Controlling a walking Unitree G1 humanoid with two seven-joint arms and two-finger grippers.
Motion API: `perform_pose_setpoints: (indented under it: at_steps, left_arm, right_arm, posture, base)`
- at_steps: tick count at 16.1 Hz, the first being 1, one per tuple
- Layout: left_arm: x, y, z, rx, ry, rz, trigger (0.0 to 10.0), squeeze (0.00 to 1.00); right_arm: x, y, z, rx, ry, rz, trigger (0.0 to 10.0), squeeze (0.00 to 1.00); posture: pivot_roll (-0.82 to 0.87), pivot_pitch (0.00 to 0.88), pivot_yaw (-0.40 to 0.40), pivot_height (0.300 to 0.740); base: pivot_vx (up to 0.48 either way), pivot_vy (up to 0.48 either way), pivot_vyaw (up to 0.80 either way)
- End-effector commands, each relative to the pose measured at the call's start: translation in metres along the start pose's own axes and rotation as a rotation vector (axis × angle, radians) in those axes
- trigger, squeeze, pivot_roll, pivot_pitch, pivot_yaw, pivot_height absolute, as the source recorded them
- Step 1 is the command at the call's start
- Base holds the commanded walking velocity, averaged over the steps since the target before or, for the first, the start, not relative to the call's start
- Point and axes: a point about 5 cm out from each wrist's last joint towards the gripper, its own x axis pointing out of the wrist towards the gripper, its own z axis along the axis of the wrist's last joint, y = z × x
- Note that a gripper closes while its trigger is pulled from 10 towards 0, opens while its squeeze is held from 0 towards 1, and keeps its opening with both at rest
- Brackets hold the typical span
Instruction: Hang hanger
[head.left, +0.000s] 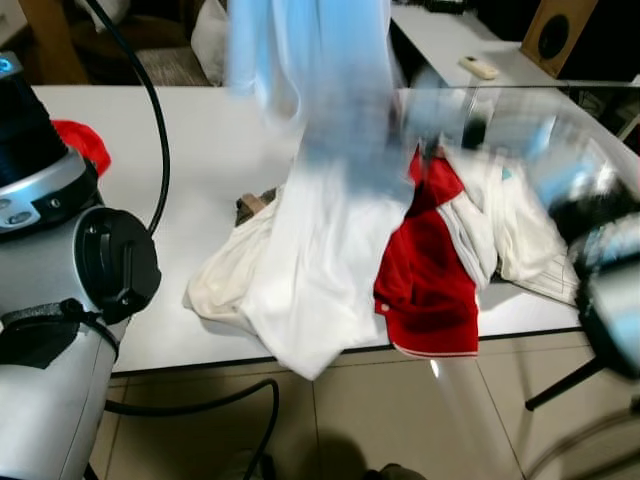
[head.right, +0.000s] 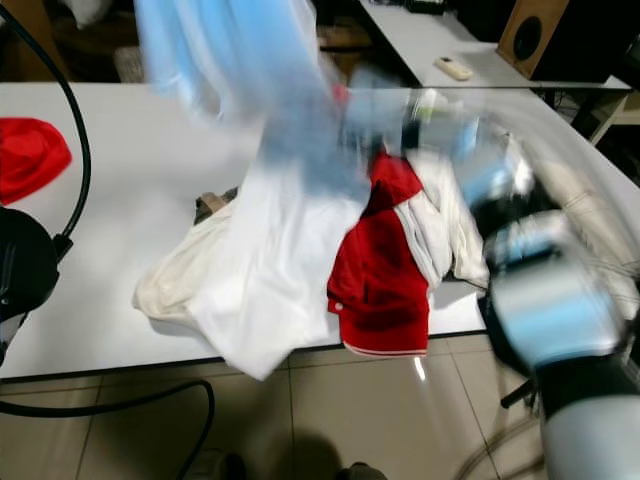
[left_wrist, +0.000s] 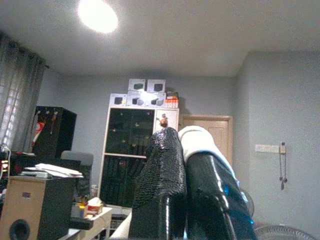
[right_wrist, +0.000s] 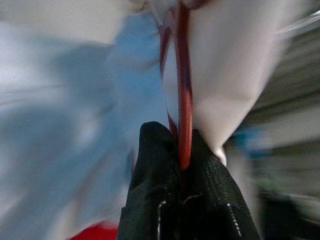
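A thin red hanger (right_wrist: 184, 75) stands between the fingers of my right gripper (right_wrist: 182, 160), which is shut on it. A white and pale blue garment (head.left: 320, 200) hangs from my left gripper, lifted above the white table (head.left: 200, 130); its lower part still lies on the table and over the front edge. My right arm (head.right: 550, 300) is blurred and reaches in from the right toward the garment's top, where the right gripper (head.right: 385, 105) is a smear. My left gripper (left_wrist: 182, 150) points up at the ceiling, shut, with a fold of white cloth (left_wrist: 202, 140) at its tips.
A red shirt (head.left: 425, 280) and more white clothes (head.left: 510, 230) lie heaped right of the garment. A red cloth (head.left: 80, 140) sits at the table's left. A black cable (head.left: 160, 150) crosses the table. Behind stands a second table with a remote (head.left: 478, 67) and a speaker (head.left: 553, 35).
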Motion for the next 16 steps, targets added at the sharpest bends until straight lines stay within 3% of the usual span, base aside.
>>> perform_pose_setpoints:
  at_steps: [1,2,3,5,6,7,8,9,10,11,12,13,16]
  left_arm:
    - [0.002,-0.006,0.003,0.011,0.002,-0.011,10.0,0.00]
    - [0.001,-0.004,0.002,0.010,0.006,0.012,10.0,0.00]
    - [0.001,-0.002,-0.001,0.007,0.010,0.025,10.0,0.00]
    - [0.001,0.002,-0.007,0.003,0.026,0.053,10.0,0.00]
    - [0.000,0.006,-0.014,-0.006,0.038,0.077,10.0,0.00]
    - [0.000,0.009,-0.017,-0.008,0.047,0.094,10.0,0.00]
    - [-0.002,0.019,-0.032,-0.003,0.091,0.162,10.0,0.00]
    - [-0.005,0.025,-0.045,-0.001,0.133,0.207,10.0,0.00]
    - [-0.013,0.039,-0.077,0.002,0.231,0.300,10.0,0.00]
    - [-0.020,0.051,-0.096,0.034,0.290,0.386,10.0,0.00]
    - [-0.022,0.056,-0.103,0.057,0.302,0.421,10.0,0.00]
    - [-0.028,0.072,-0.115,0.095,0.307,0.513,10.0,0.00]
    - [-0.039,0.109,-0.112,0.184,0.199,0.707,10.0,0.00]
  right_arm:
    - [-0.009,-0.046,0.033,0.019,-0.149,-0.261,10.0,0.00]
    - [-0.016,-0.068,0.054,-0.010,-0.221,-0.355,10.0,0.00]
    - [-0.016,-0.071,0.058,-0.040,-0.225,-0.361,10.0,0.00]
    - [-0.007,-0.052,0.046,-0.071,-0.173,-0.275,10.0,0.00]
    - [0.001,-0.021,0.025,-0.097,-0.117,-0.161,10.0,0.00]
    - [0.003,-0.008,0.016,-0.093,-0.104,-0.109,10.0,0.00]
    - [0.004,0.024,-0.005,-0.102,-0.075,0.023,10.0,0.00]
    - [0.001,0.043,-0.019,-0.078,-0.066,0.122,10.0,0.00]
    - [-0.011,0.083,-0.046,0.010,-0.050,0.331,10.0,0.00]
    - [-0.021,0.106,-0.061,0.032,-0.042,0.440,10.0,0.00]
    - [-0.026,0.113,-0.066,0.045,-0.042,0.473,10.0,0.00]
    - [-0.036,0.123,-0.076,0.068,-0.036,0.508,10.0,0.00]
    - [-0.050,0.116,-0.085,0.127,-0.063,0.474,10.0,0.00]
  posture:
    - [0.02,0.000,-0.051,0.740]
    - [0.02,0.000,-0.054,0.740]
    - [0.02,0.000,-0.055,0.740]
    - [0.01,0.000,-0.050,0.740]
    - [0.00,0.000,-0.043,0.740]
    - [0.00,0.000,-0.037,0.740]
    - [-0.01,0.000,-0.033,0.740]
    - [-0.01,0.000,-0.028,0.740]
    - [-0.02,0.000,-0.026,0.740]
    - [-0.02,0.000,-0.017,0.740]
    - [-0.03,0.000,-0.011,0.740]
    - [-0.04,0.000,0.002,0.740]
    - [-0.06,0.000,0.026,0.740]
  base:
    - [0.000,0.000,0.00]
    - [0.000,0.000,0.00]
    - [0.000,0.000,0.00]
    - [0.000,0.000,0.00]
    - [0.000,0.000,0.00]
    - [0.000,0.000,0.00]
    - [0.000,0.000,0.00]
    - [0.000,0.000,0.00]
    - [0.000,0.000,0.00]
    - [0.000,0.000,0.00]
    - [0.000,0.000,0.00]
    - [0.000,0.000,0.00]
    - [0.000,0.000,0.00]
